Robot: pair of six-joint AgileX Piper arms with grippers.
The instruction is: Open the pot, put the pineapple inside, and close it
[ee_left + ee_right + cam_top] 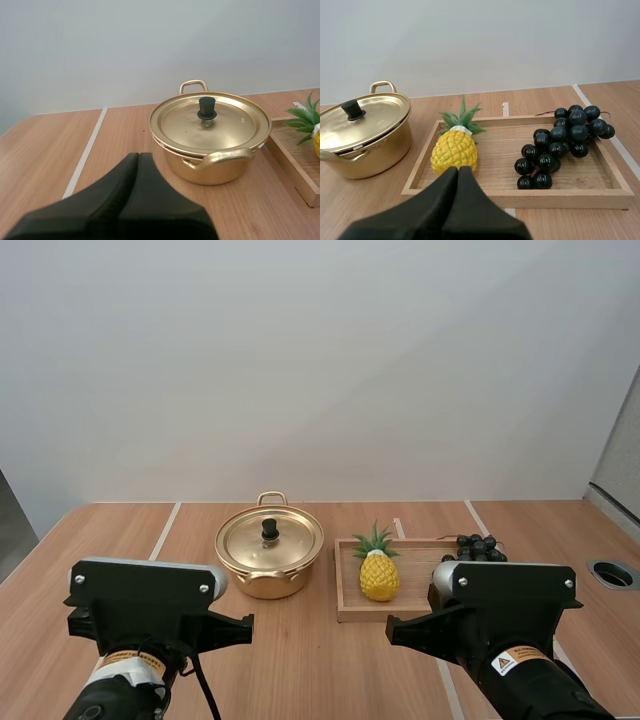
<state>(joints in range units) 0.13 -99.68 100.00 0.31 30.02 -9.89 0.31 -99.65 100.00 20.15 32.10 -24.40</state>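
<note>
A golden pot (268, 558) stands mid-table, its lid (270, 538) on, with a black knob (270, 529). To its right a yellow pineapple (379, 573) with green leaves lies at the left end of a wooden tray (345, 610). In the left wrist view my left gripper (139, 156) is shut on nothing, short of the pot (210, 145) and its lid knob (207, 107). In the right wrist view my right gripper (458, 170) is shut and empty, just in front of the pineapple (454, 150) and the tray's near rim (560, 198).
A bunch of dark grapes (562, 142) lies in the tray's right half, also seen in the high view (477, 547). A round hole (613, 574) is set in the table at the far right. Pale seams (164, 530) run across the wooden tabletop.
</note>
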